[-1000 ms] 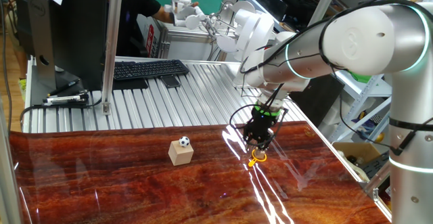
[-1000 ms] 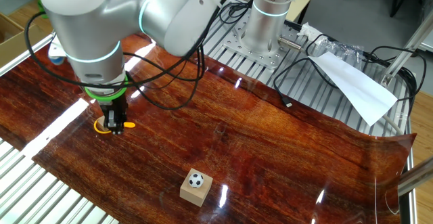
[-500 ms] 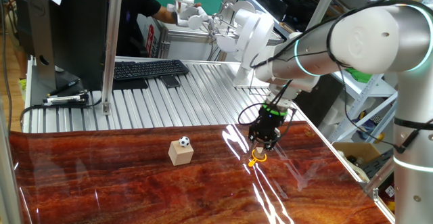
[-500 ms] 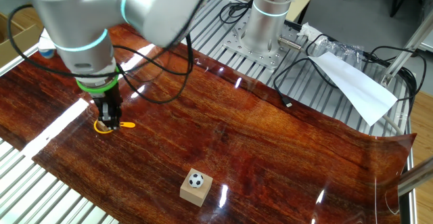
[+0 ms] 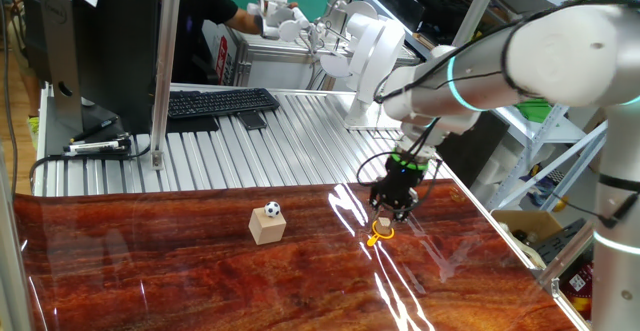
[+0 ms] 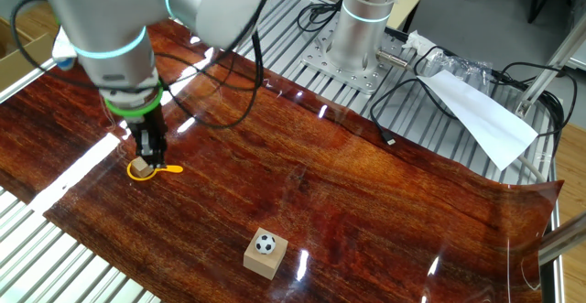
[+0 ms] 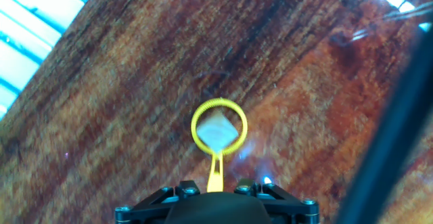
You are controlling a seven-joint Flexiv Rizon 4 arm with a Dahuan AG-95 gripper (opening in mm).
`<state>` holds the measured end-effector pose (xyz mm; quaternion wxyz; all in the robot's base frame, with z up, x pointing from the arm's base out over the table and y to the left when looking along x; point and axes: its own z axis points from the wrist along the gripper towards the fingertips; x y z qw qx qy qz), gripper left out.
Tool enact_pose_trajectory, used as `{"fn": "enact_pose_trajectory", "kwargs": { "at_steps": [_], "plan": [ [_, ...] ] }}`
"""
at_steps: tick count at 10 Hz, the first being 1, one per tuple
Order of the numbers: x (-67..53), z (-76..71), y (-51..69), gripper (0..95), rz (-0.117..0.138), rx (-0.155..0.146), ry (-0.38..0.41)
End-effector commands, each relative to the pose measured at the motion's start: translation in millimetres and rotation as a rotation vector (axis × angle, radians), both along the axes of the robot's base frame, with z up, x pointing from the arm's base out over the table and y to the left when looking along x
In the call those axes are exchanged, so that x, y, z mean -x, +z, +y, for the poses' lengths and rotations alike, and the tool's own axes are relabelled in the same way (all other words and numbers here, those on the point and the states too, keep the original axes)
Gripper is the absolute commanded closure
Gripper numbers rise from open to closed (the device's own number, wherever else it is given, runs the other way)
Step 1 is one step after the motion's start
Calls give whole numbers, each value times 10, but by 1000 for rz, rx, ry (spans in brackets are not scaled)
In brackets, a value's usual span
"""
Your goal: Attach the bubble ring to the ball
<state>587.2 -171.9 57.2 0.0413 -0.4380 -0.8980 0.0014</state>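
The bubble ring (image 6: 168, 168), a yellow loop with a short stem, lies flat on the red-brown table (image 6: 366, 193). Its loop rests around a small tan cube (image 7: 216, 130). In the hand view the bubble ring (image 7: 216, 166) is at centre, with its stem running down under the black gripper housing. My gripper (image 6: 146, 156) hangs just above the loop, open by a narrow gap and empty. In one fixed view the gripper (image 5: 392, 211) is over the bubble ring (image 5: 379, 238) at the right. The ball (image 5: 272, 210), black and white, sits on a larger tan cube (image 5: 267, 229) well to the left.
A ribbed metal surface (image 5: 260, 141) with a keyboard (image 5: 220, 101) lies beyond the wooden tabletop. A monitor post (image 5: 160, 71) stands at the back left. Cables (image 6: 421, 92) and white paper (image 6: 481, 111) lie near the arm's base (image 6: 366, 28).
The gripper has lifted off the bubble ring and opened slightly. The arm has swung a little sideways. The ring, the ball and the cubes have stayed in place.
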Motion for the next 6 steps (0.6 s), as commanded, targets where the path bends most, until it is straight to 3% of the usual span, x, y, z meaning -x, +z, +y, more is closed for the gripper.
{"fn": "enact_pose_trajectory", "kwargs": {
  "at_steps": [1,4,6],
  "plan": [
    [74,27,4,760,-25,9,16],
    [163,-3,-25,760,-64,17,37],
    [187,-42,-58,760,-68,9,47]
  ]
}}
